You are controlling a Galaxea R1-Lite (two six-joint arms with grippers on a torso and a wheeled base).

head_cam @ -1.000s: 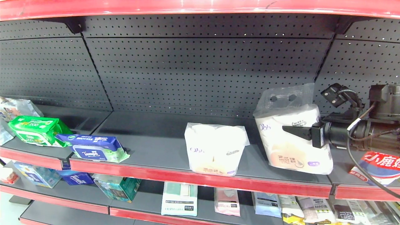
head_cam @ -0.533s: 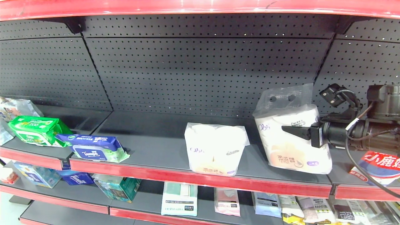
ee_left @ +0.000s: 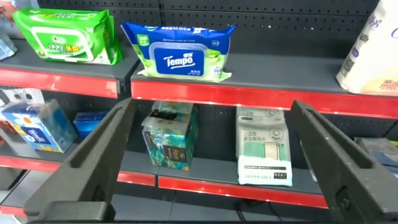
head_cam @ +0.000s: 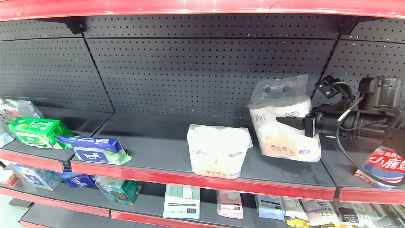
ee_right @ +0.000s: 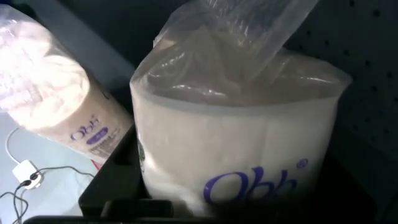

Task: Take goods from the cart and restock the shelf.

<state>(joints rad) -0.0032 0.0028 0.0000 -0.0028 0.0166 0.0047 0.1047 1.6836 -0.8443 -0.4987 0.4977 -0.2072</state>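
My right gripper (head_cam: 284,122) is shut on a white pack of toilet rolls (head_cam: 283,126) in clear plastic, held upright over the right part of the grey middle shelf (head_cam: 152,139). I cannot tell whether its base touches the board. In the right wrist view the pack (ee_right: 239,143) sits between the dark fingers (ee_right: 121,186). A second, similar pack (head_cam: 218,152) stands at the shelf's front edge, just left of the held one. My left gripper (ee_left: 214,168) hangs open, lower down in front of the shelves, with nothing between its fingers (ee_left: 93,155).
A blue wipes pack (head_cam: 95,150) and a green one (head_cam: 39,131) lie at the shelf's left. A red-and-white bag (head_cam: 383,167) lies at the far right. The lower shelf carries a teal tissue box (ee_left: 171,134) and several flat packets (ee_left: 264,146). Grey board lies bare between the wipes and the rolls.
My right gripper has carried the toilet roll pack leftward and deeper into the shelf, closer to the second pack. The other goods have stayed put.
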